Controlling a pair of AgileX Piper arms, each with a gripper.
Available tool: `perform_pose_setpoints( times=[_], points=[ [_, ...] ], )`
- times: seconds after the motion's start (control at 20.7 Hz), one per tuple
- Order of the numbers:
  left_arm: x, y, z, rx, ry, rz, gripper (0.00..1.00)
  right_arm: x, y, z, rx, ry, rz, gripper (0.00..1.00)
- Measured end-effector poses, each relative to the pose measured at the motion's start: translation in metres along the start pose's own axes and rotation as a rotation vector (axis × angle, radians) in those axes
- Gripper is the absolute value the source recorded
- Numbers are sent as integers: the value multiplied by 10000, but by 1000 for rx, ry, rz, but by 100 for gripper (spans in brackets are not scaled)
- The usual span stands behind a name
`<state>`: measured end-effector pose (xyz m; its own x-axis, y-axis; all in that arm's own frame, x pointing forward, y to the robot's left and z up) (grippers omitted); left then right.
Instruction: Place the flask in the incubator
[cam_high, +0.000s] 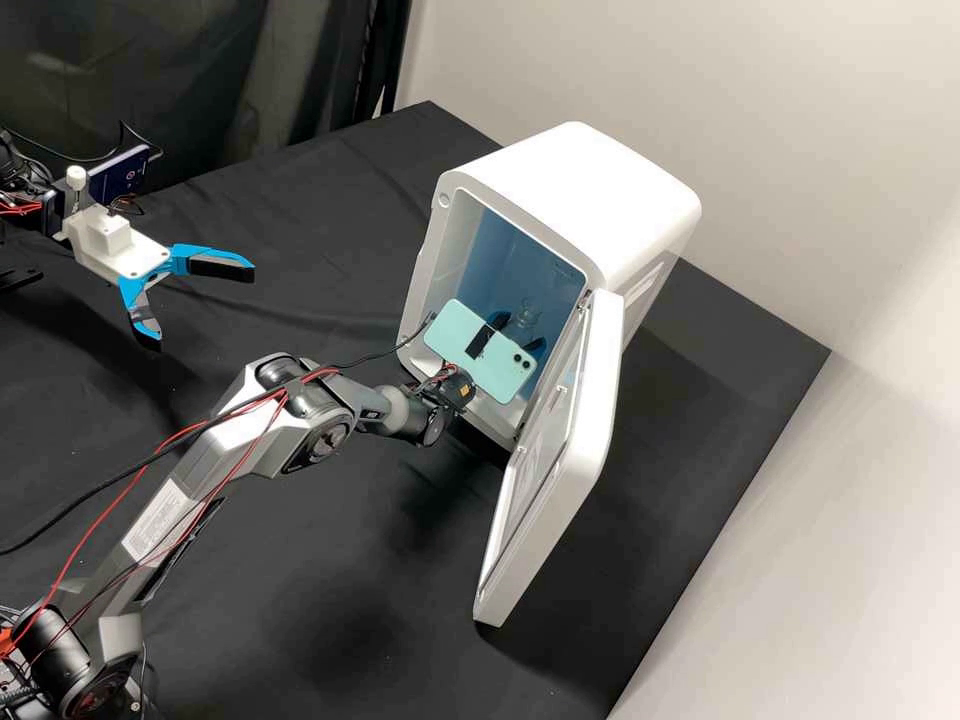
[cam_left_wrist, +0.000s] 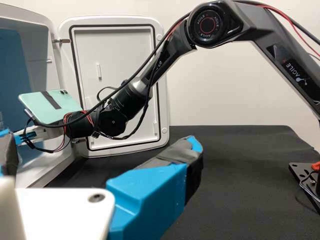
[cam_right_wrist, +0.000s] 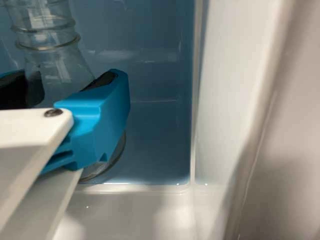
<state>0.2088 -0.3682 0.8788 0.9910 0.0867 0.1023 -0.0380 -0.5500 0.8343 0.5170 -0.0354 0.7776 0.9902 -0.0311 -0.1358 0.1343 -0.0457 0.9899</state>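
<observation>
The white incubator (cam_high: 600, 200) stands with its door (cam_high: 545, 450) swung open, showing a blue interior. A clear glass flask (cam_right_wrist: 55, 60) stands upright inside, its base on the blue floor; from the high view it is visible deep in the chamber (cam_high: 522, 320). My right gripper (cam_right_wrist: 60, 87) is inside the incubator, shut on the flask's cone, with one blue finger (cam_right_wrist: 97, 117) against its side. A mint-green phone (cam_high: 480, 350) on that wrist hides most of the gripper from above. My left gripper (cam_high: 203, 304) hovers open and holds nothing over the bench, well left of the incubator.
The right arm (cam_high: 290, 420) stretches across the black bench (cam_high: 400, 580) to the incubator's mouth, trailing red and black cables. The open door (cam_left_wrist: 117, 85) stands close beside its wrist. The incubator's white side wall (cam_right_wrist: 235, 100) is close to the gripper. Equipment sits at the far left (cam_high: 120, 175).
</observation>
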Motion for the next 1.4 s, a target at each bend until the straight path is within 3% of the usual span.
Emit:
perform_pose_setpoints(
  times=[0.53,0.58,1.4],
  points=[
    [0,0,0,0,0,0,100,0,0,0,0,0,0,0],
    [0,0,0,0,0,0,100,0,0,0,0,0,0,100],
    [0,0,0,0,0,0,100,-6,16,53,-1,-31,-12,100]
  ],
)
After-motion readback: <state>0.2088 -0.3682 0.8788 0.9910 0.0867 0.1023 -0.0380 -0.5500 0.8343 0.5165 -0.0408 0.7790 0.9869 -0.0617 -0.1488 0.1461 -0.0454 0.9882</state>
